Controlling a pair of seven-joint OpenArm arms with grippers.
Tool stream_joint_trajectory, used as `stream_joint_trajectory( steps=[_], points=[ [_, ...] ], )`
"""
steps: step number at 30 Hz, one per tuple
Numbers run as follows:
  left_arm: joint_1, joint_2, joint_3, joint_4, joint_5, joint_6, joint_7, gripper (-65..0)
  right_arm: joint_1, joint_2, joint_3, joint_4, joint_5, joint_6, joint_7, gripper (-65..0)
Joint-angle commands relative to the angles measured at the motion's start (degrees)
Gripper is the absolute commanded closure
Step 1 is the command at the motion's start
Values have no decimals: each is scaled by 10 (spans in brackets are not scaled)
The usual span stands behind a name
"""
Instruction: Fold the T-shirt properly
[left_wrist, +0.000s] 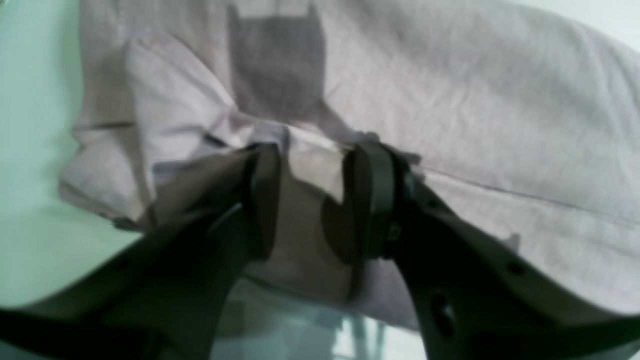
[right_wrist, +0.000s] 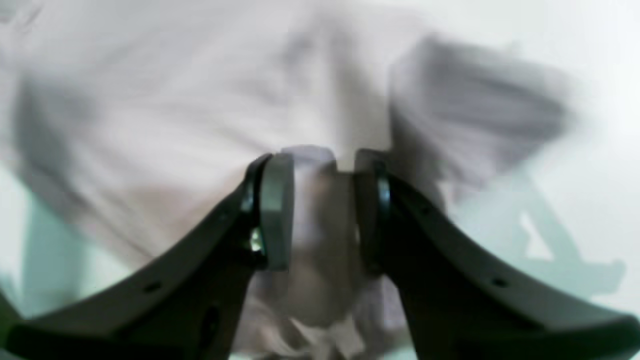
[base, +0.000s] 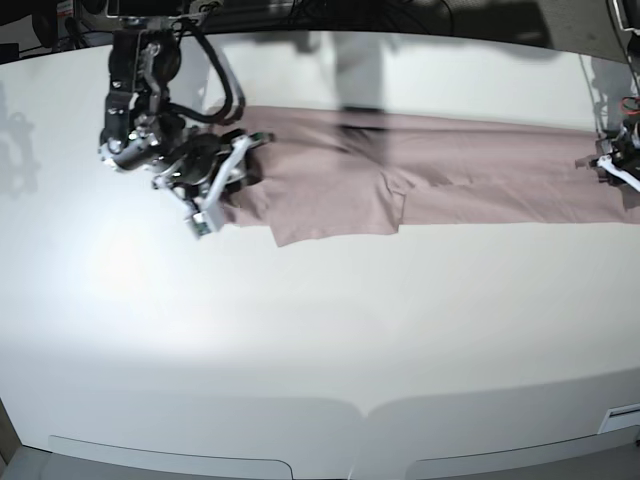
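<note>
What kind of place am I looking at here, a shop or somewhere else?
Probably a robotics lab or test bench, not a shop. A wide bare white table holds only a pink T-shirt, stretched between two robot arms, each tool clamped on one end (right tool, left tool), with cables behind.

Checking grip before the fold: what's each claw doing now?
Left claw: shut on the T-shirt.
Right claw: shut on the T-shirt.

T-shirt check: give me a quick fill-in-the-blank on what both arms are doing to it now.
1. The T-shirt lies stretched into a long ____ across the table.
2. The left gripper is shut on the ____.
3. The right gripper holds the shirt's opposite ____.

Missing words: band; T-shirt; end
</note>
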Motion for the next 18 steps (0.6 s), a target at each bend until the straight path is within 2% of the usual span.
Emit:
stream_joint_trajectory(
  steps=[1, 7, 15, 18],
  points=[
    [5, 13, 6, -9, -3, -10, 48, -243, 8, 9, 12, 7, -9, -7, -2, -212],
    [7, 30, 6, -9, -2, -10, 46, -243, 24, 42, 23, 7, 0, -7, -1, -212],
    [0, 22, 5, -7, -2, -10, 45, -243, 71, 45, 23, 7, 4, -7, -3, -212],
    [-7, 13, 5, -7, -2, -10, 45, -243, 101, 44, 23, 8, 53, -7, -30, -212]
  ],
)
